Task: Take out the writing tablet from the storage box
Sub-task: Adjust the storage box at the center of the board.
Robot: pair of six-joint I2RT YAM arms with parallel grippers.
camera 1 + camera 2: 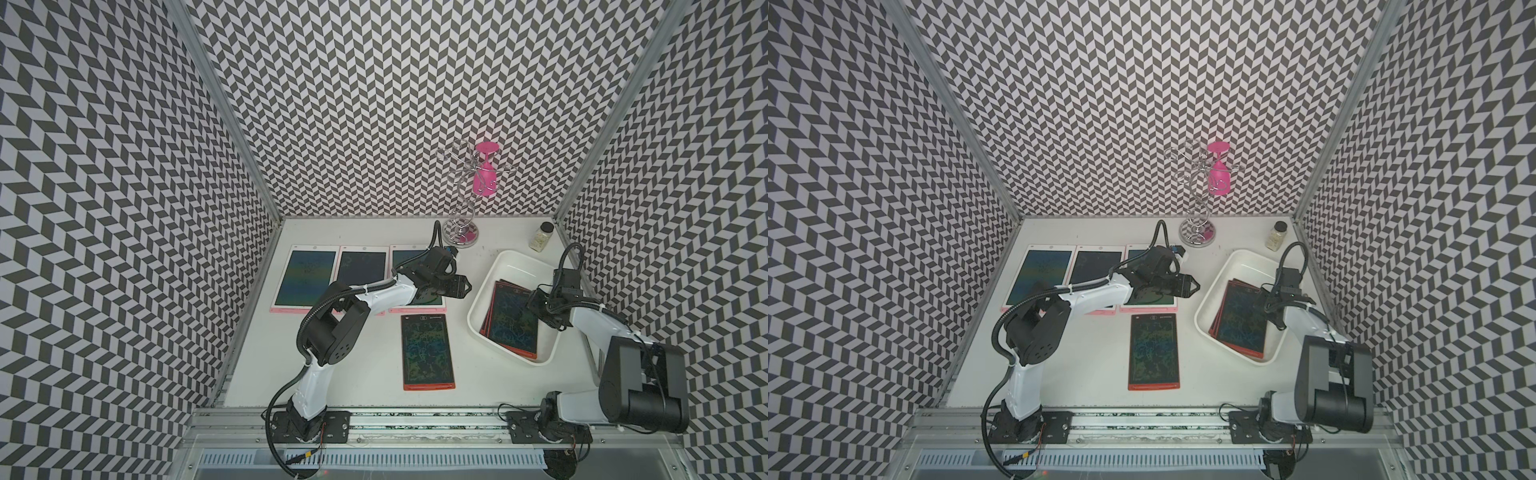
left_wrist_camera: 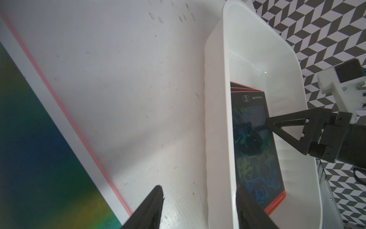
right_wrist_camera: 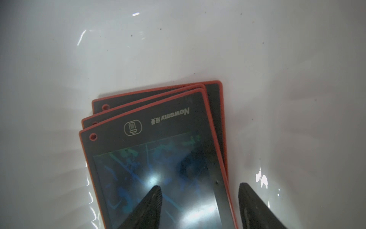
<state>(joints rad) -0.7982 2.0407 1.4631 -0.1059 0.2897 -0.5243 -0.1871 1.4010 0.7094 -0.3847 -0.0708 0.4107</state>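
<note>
Nearest to us, a lone red-framed writing tablet is lying flat on the white bench, outside the storage box. Just beyond, to the right, that box is sitting at an angle, and inside it we are seeing a stack of red-framed writing tablets, three in the right wrist view, their corners slightly fanned. The right claw is reaching down into the box with its jaws standing wide: one finger is hanging over the top tablet's screen, the other past its long edge above the bare box floor, clamping nothing. The left claw is hovering just outside the box's long wall, jaws likewise wide and holding nothing. Under that arm, three pink-framed tablets are lying side by side. At the back, a wire glass rack is carrying an upturned pink goblet, and a dark-lidded jar is standing near the corner.
</note>
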